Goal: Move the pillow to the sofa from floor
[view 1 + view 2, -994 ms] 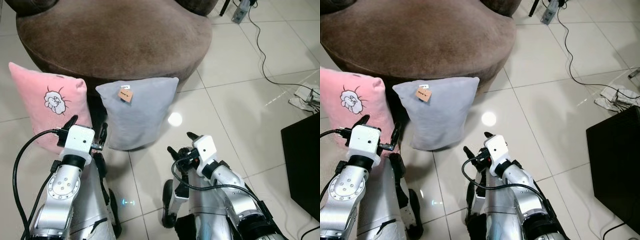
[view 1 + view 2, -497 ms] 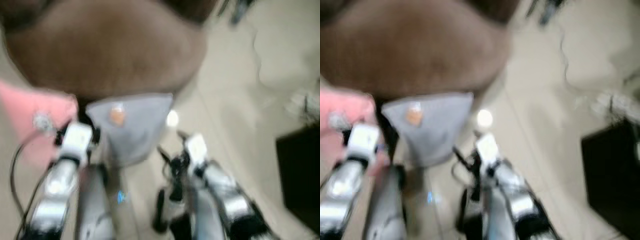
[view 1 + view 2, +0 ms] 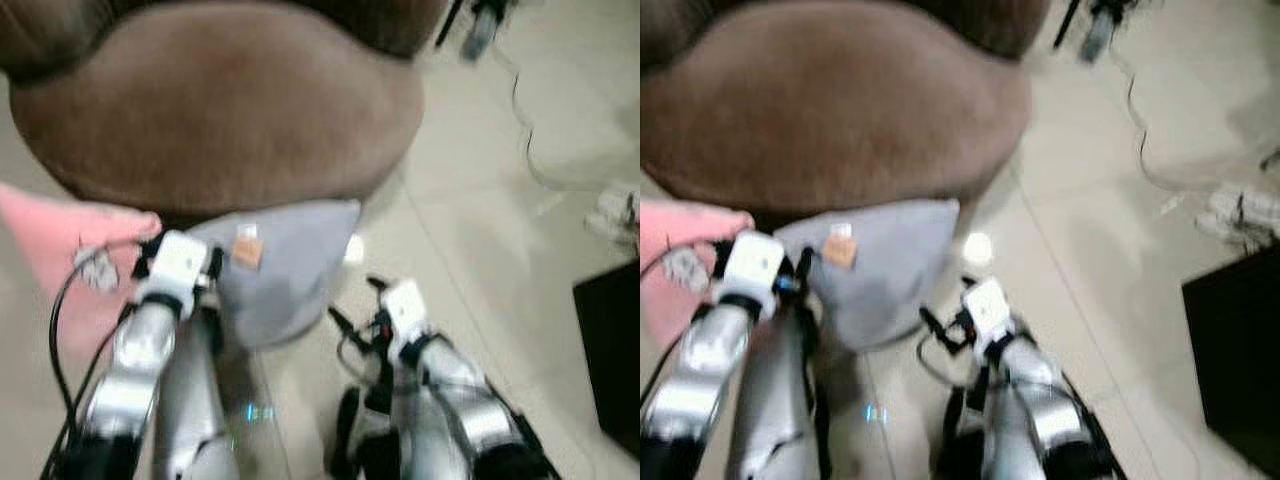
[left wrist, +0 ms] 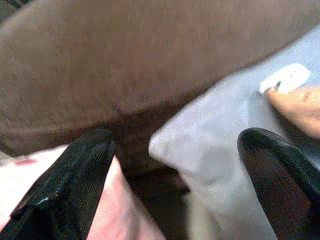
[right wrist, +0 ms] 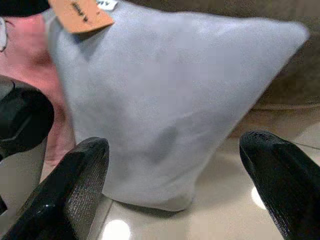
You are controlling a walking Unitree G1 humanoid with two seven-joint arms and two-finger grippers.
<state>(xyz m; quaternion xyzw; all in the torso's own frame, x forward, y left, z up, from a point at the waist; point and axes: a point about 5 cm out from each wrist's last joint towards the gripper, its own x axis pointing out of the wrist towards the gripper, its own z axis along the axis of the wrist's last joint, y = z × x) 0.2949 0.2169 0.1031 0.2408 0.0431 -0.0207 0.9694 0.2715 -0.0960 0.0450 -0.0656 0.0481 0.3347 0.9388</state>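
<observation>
A grey pillow (image 3: 285, 265) with an orange tag stands on the tiled floor, leaning on the front of the brown sofa (image 3: 220, 100). A pink pillow (image 3: 55, 255) leans beside it to its left. My left gripper (image 3: 185, 262) is raised at the grey pillow's upper left corner, open, its fingers (image 4: 75, 185) either side of that corner (image 4: 200, 150). My right gripper (image 3: 355, 300) is low in front of the pillow's lower right, open, with the pillow (image 5: 165, 110) between and beyond its fingers (image 5: 70, 185).
A black cable (image 3: 530, 130) runs over the tiles at the right. A dark flat object (image 3: 615, 340) lies at the far right edge. Bare tiled floor (image 3: 470, 230) lies to the right of the pillows.
The camera has moved closer and tilted, with blur. My left gripper has moved to the grey pillow's upper left corner. The right gripper has come nearer the pillow.
</observation>
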